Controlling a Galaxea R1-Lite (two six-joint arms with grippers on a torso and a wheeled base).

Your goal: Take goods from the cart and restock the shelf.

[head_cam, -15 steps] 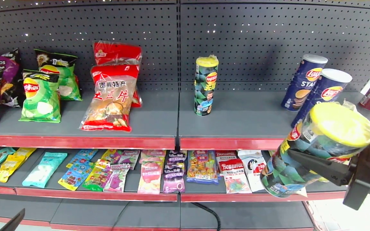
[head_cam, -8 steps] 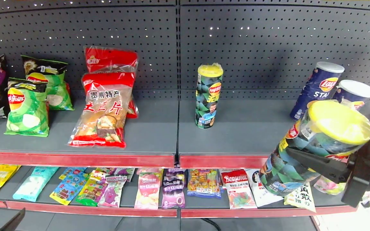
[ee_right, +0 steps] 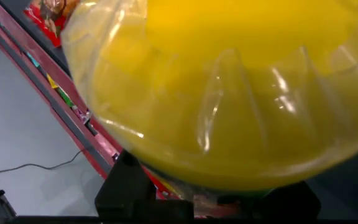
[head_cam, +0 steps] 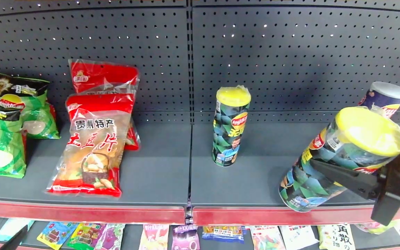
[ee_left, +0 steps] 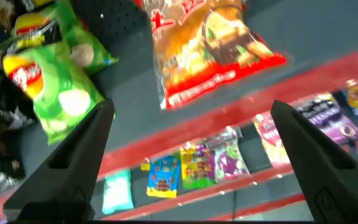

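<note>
Head camera raised, the right gripper (head_cam: pixel 346 173), clenched on a chip can (head_cam: pixel 335 152), comes level right of the standing can (head_cam: pixel 230 126), ready for shelving; left gripper (ee_left: pixel 191 107) gapes empty.

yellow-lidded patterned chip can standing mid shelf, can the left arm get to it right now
Probably yes. The left hand is open and empty, and the upright yellow-lidded patterned chip can stands alone with bare grey shelf in front; the red snack bag lies apart.

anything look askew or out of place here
The held can in the right gripper is tilted, lid toward the camera, over the shelf's right end, unlike the upright can mid-shelf. Nothing looks spilled or damaged.
</note>
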